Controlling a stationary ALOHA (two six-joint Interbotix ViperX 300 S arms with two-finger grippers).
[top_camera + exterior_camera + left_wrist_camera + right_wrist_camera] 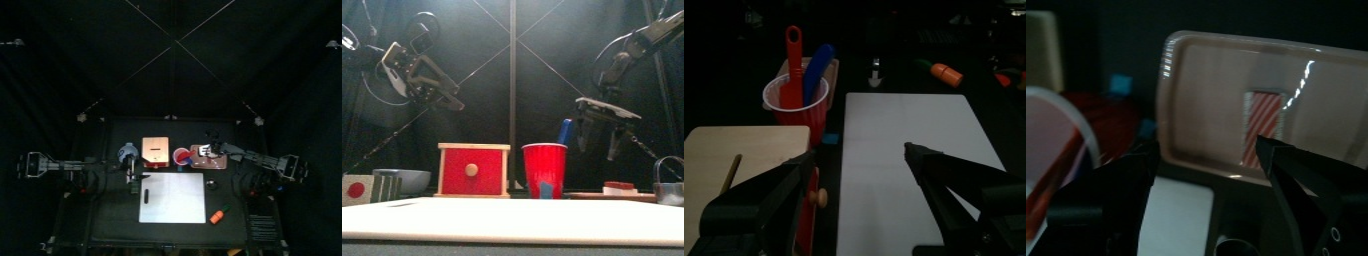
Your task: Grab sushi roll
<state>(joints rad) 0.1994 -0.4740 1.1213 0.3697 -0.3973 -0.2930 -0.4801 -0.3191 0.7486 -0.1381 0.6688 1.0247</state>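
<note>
Right gripper [1207,165] hangs over pink tray [1207,110], jaws spread wide, gripping nothing. Sushi roll [1264,120] lies in tray, striped red and white, centre-right of right wrist frame, just beyond jaw tips. Left gripper [865,165] raised at upper left of front frame, jaws fully wide and holding nothing, above white board [911,130]. Red cup [544,170] stands centre of front frame, beside red box [473,170].

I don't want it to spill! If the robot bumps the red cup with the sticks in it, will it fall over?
Probably, yes. The red cup is tall and narrower at its foot, so it looks tippy. The red and blue utensils stick out above its rim, likely making it top-heavy. It looks like thin plastic, so probably light and easy to shove.
</note>
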